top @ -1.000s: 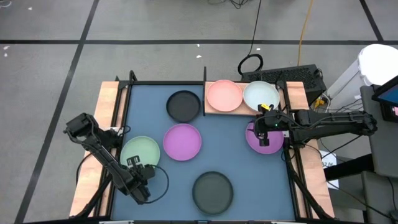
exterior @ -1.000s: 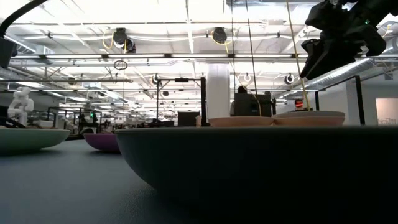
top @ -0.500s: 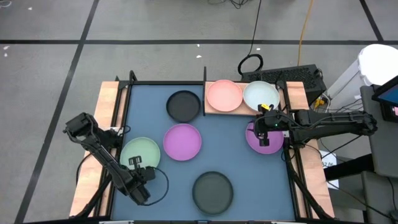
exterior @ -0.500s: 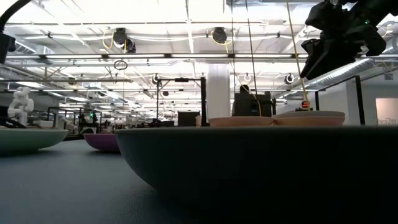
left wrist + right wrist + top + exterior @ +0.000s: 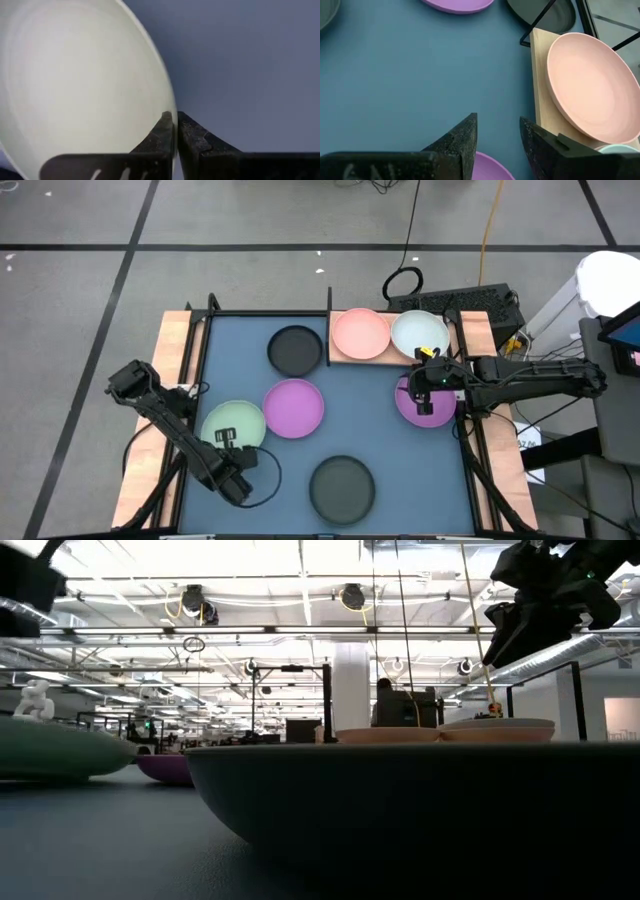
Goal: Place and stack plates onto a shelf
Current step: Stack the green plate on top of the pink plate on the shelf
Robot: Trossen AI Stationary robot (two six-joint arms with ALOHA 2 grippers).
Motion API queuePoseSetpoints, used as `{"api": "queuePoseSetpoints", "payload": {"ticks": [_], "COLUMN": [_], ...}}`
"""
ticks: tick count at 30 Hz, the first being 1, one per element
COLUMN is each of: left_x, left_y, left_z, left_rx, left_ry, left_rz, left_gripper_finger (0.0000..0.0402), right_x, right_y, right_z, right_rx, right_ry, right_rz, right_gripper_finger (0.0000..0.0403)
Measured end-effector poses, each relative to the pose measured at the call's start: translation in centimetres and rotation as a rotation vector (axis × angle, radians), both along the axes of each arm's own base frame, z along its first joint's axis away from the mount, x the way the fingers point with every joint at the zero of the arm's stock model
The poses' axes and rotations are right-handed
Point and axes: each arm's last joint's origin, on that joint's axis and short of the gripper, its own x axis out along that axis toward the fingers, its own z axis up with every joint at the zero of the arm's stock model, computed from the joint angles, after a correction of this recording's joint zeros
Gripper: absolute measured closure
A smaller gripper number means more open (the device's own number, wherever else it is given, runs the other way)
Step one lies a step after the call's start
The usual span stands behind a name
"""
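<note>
My left gripper (image 5: 229, 440) is shut on a pale green plate (image 5: 232, 422) at the near left of the blue mat (image 5: 380, 450). My right gripper (image 5: 430, 386) hangs open over a purple plate (image 5: 424, 406) at the mat's right; the same plate's rim (image 5: 492, 170) shows below the fingers. The shelf (image 5: 336, 352), a light wooden board at the far right, carries a pink plate (image 5: 360, 333) and another pale green plate (image 5: 420, 332) side by side. My left gripper pinches the pale green plate's near rim (image 5: 169, 102) between its two fingers, one finger (image 5: 159, 137) over the plate's inside and one (image 5: 196, 140) outside. The fingers come from the table's near side. In the low view the plate (image 5: 60, 748) sits a little above the mat.
A second purple plate (image 5: 293, 407) lies mid-mat, right beside the held plate. One black plate (image 5: 295, 350) lies at the far middle and another (image 5: 342, 488) at the near middle. A black frame (image 5: 330, 300) edges the mat.
My left gripper has shut on the pale green plate's near rim and gone a little toward the table's right edge. The plate has shifted right with it and has risen off the mat in the low view.
</note>
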Motion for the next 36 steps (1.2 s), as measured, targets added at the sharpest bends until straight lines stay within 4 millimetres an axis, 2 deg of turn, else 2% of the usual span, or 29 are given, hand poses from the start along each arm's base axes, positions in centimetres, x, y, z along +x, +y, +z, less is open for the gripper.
{"api": "queuePoseSetpoints", "payload": {"ticks": [11,22,28,36], "left_x": [3.3,4.9,6.9,10.5], "left_y": [0.1,1.1,3.6,8.3], "left_z": [4.4,8.7,9.9,10.2], "left_rx": [-0.066,-0.021,0.096,0.153], "left_ry": [-0.062,-0.092,-0.148,-0.212], "left_rz": [-0.041,-0.142,-0.26,-0.384], "left_gripper_finger": [0.0392,0.0392,0.0392,0.0392], "right_x": [0.0,0.0,0.0,0.0], "right_y": [0.0,0.0,0.0,0.0], "right_z": [0.0,0.0,0.0,0.0], "right_rx": [0.0,0.003,0.013,0.015], "right_ry": [0.0,0.0,-0.004,-0.001], "right_rz": [0.0,-0.003,-0.014,-0.015], "right_gripper_finger": [0.0273,0.0273,0.0277,0.0313]}}
